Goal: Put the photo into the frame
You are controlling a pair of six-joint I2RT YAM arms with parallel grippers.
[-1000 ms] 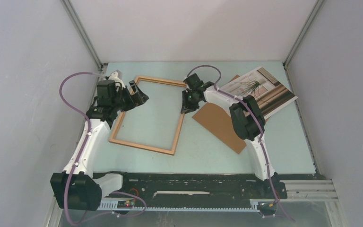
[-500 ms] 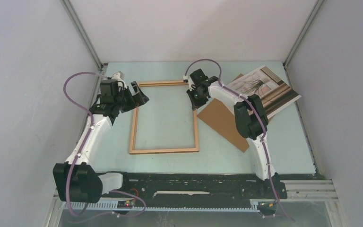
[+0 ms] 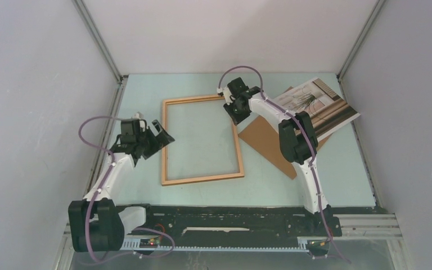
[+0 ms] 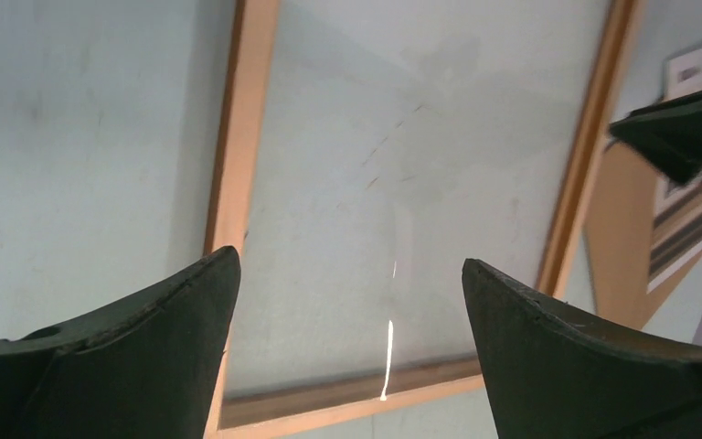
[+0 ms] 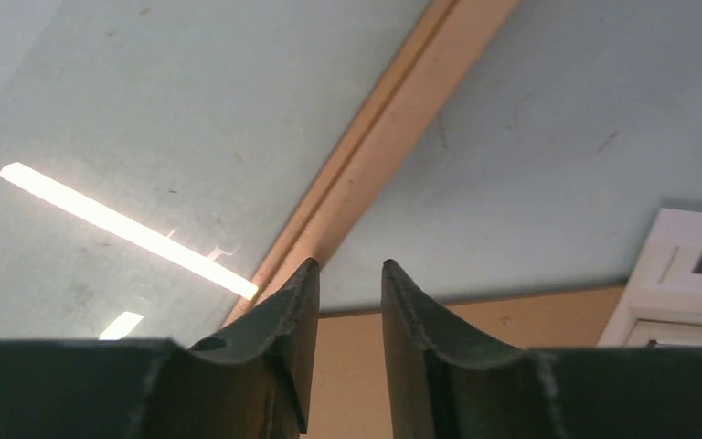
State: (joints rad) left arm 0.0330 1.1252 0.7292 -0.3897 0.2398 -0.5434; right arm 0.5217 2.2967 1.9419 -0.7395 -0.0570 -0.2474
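Pale teal table (image 3: 337, 169), grey walls; left jaws spread, right jaws nearly together, both empty

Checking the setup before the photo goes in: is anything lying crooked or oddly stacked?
Yes. The photo sits askew at the table's far right, lying partly over the tilted brown backing board. The frame is slightly rotated too, not square to the table edges. Nothing looks damaged or spilled.

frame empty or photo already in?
Empty. The table shows through the frame, and the photo lies apart at the right on the brown board.
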